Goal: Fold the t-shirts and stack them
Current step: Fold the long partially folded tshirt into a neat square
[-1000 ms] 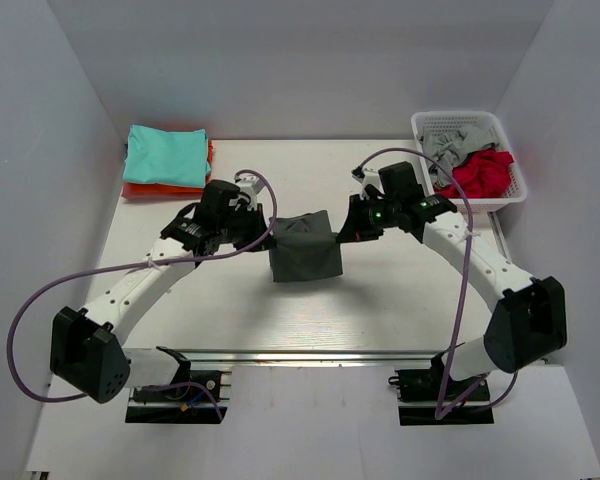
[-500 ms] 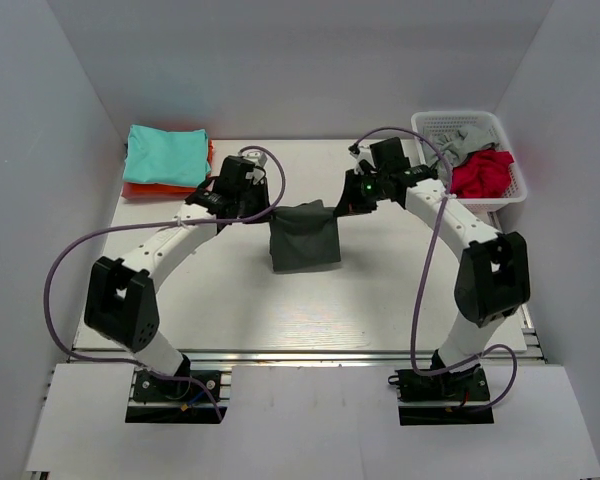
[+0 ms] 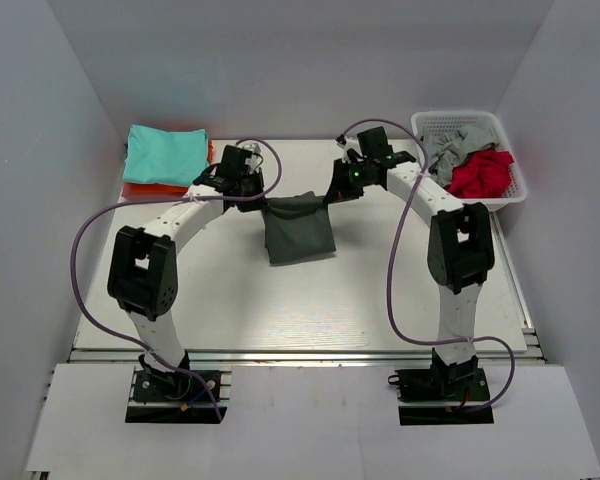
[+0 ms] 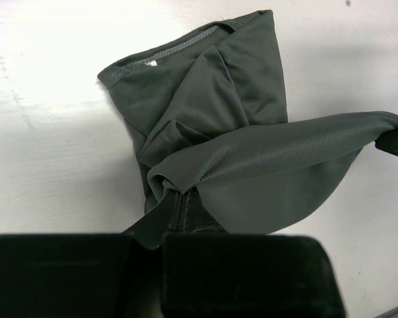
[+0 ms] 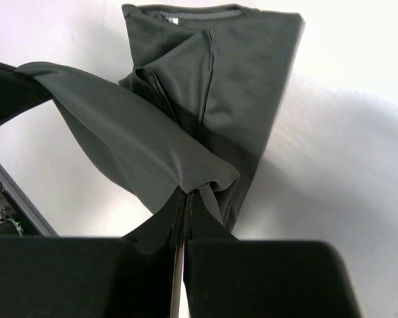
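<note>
Teal cloth is seen at 10 o'clock of the top view: a folded teal t-shirt is laid on an orange t-shirt at the far left corner of the white desk. At 2 o'clock a white mesh basket is set, with a red t-shirt and a light grey t-shirt heaped in it. Purple cables are looped beside both arms. Just above the centre the charcoal t-shirt is found, partly folded. Its near part is rested on the desk and its far edge is raised, sagging between the two grippers. That edge is pinched by the left gripper at its 9 o'clock end and by the right gripper at its 3 o'clock end.

From the left wrist, only white desk is seen around the charcoal t-shirt. A stitched collar edge is shown toward 11 o'clock, and creased layers are folded beneath a taut band of mesh-textured fabric. The band is clamped in the closed left gripper at 6 o'clock and drawn out to the right gripper at 3 o'clock.

From the right wrist, the collar is placed at 12 o'clock on the charcoal t-shirt, a partly raised, folded bundle with several creases. The raised band is nipped by the closed right gripper at 6 o'clock and stretched to the left gripper at 9 o'clock.
</note>
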You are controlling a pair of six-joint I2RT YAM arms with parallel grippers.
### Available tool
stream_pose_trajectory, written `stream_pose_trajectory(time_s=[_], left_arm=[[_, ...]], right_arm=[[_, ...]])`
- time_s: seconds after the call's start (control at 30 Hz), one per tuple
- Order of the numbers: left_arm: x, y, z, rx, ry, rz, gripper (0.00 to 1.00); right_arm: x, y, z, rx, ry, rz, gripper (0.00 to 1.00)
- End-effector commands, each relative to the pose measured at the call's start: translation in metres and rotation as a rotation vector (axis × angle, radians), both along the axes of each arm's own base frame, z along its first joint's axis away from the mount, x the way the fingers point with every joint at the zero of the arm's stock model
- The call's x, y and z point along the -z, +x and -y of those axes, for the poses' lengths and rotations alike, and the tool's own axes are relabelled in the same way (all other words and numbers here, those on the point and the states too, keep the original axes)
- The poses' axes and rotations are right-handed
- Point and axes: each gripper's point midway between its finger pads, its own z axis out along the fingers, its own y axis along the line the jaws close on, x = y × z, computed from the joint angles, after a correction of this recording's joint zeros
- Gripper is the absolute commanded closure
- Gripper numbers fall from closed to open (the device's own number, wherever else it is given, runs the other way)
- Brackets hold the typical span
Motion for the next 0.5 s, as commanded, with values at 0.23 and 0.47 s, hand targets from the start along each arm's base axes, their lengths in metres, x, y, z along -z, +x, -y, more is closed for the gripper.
stream_pose_trajectory(time_s=[0.23,0.47], left_arm=[[0.000,0.087,-0.050,-0.220,0.002,0.072,0.68],[-0.020,0.101,-0.065,-0.219,0.003,0.102,0.00]], right_arm=[[-0.024,0.108,-0.036,-0.030,0.116,0.293,0.34],[-0.030,0.102,-0.032,-0.029,0.117,0.364,0.10]])
